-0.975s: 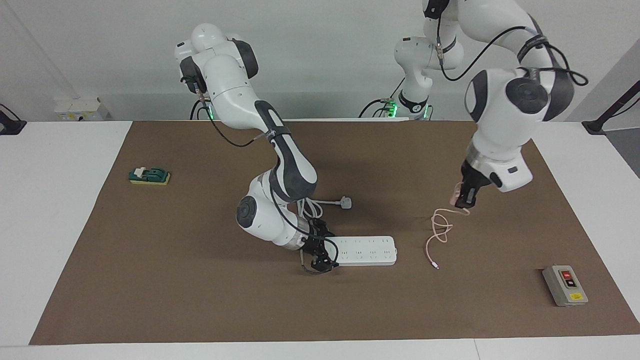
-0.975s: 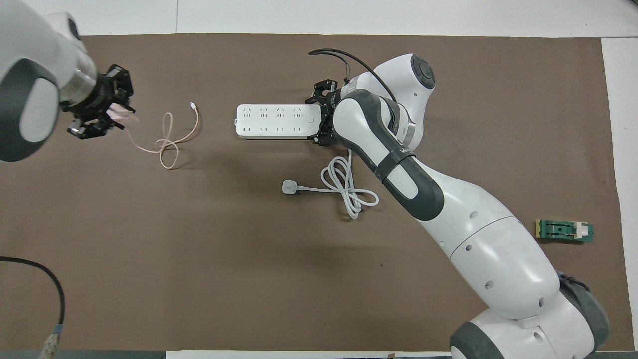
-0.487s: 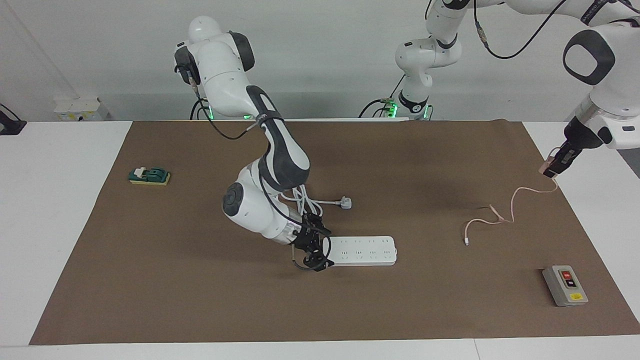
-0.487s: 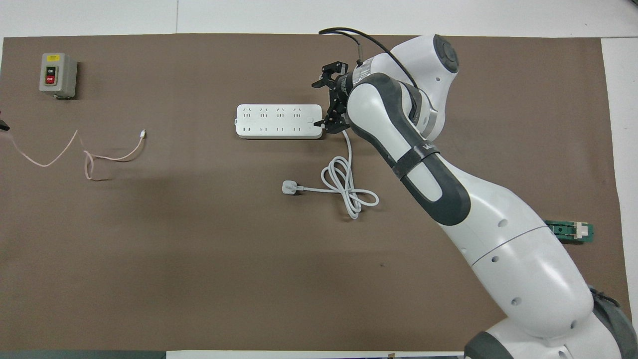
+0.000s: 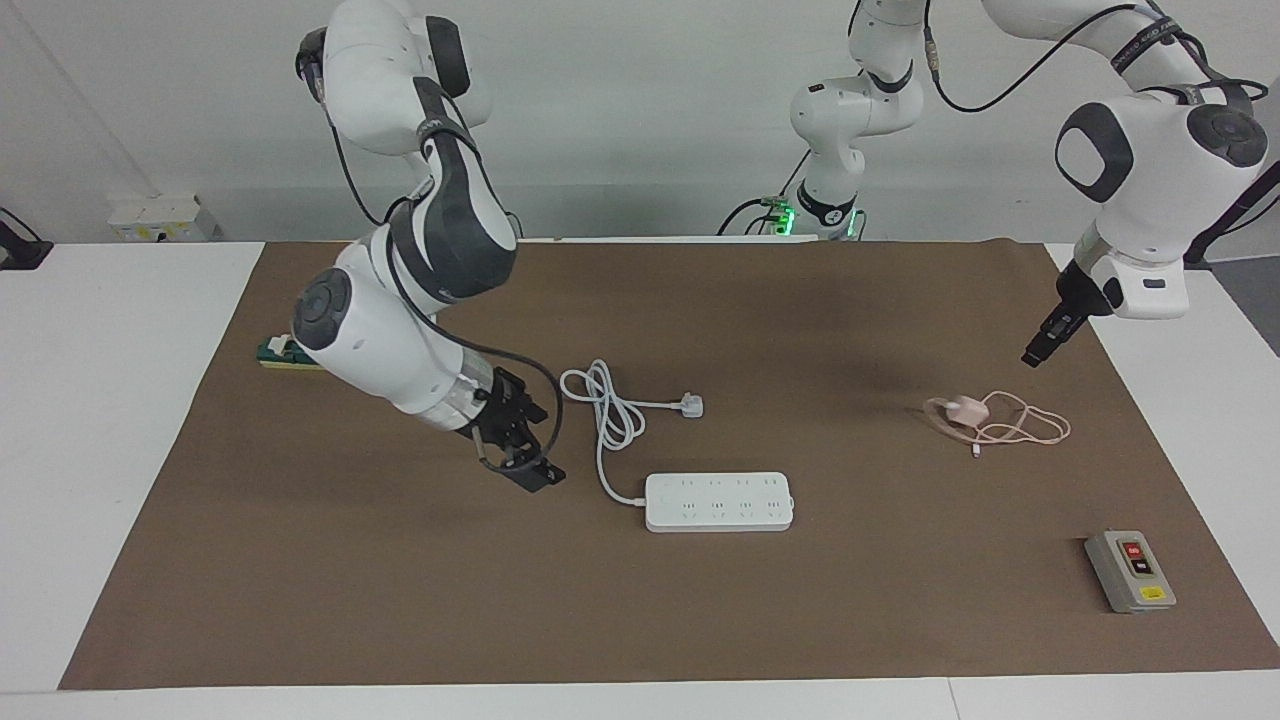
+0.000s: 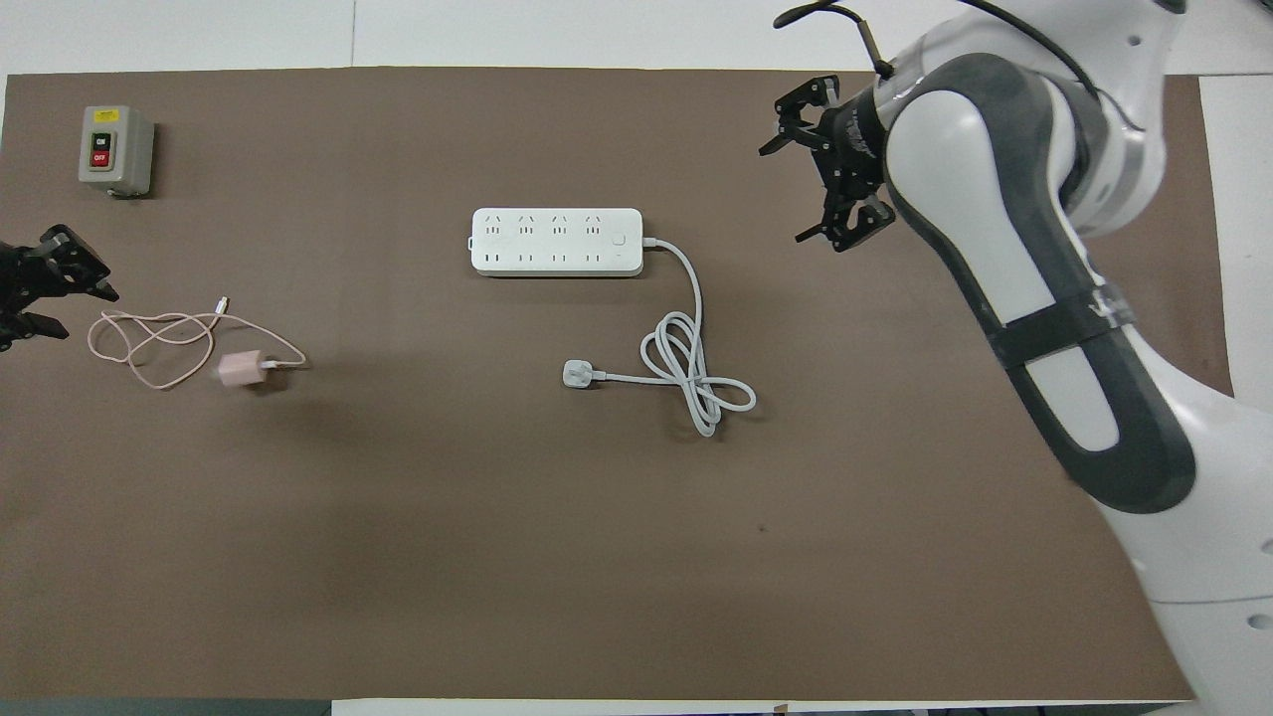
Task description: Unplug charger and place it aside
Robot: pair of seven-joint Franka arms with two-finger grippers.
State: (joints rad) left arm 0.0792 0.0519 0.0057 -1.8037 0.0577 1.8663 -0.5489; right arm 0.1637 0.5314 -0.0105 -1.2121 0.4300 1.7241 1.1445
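The pale pink charger (image 5: 965,408) lies loose on the brown mat toward the left arm's end, its thin pink cable (image 5: 1025,430) coiled beside it. It also shows in the overhead view (image 6: 239,370) with the cable (image 6: 149,338). My left gripper (image 5: 1032,358) hangs open and empty in the air over the mat beside the cable coil (image 6: 88,313). The white power strip (image 5: 720,500) (image 6: 557,242) lies mid-mat with no plug in it. My right gripper (image 5: 530,468) (image 6: 788,194) is open and empty, raised over the mat off the strip's cord end.
The strip's thick white cord (image 6: 696,383) loops to a white plug (image 5: 690,405) nearer to the robots than the strip. A grey switch box (image 5: 1130,572) (image 6: 114,149) sits at the left arm's end. A green block (image 5: 275,352) lies partly hidden by the right arm.
The left gripper carried the charger toward its end of the mat and let go; the charger now lies on the mat. The right gripper left the power strip's end and drew back.
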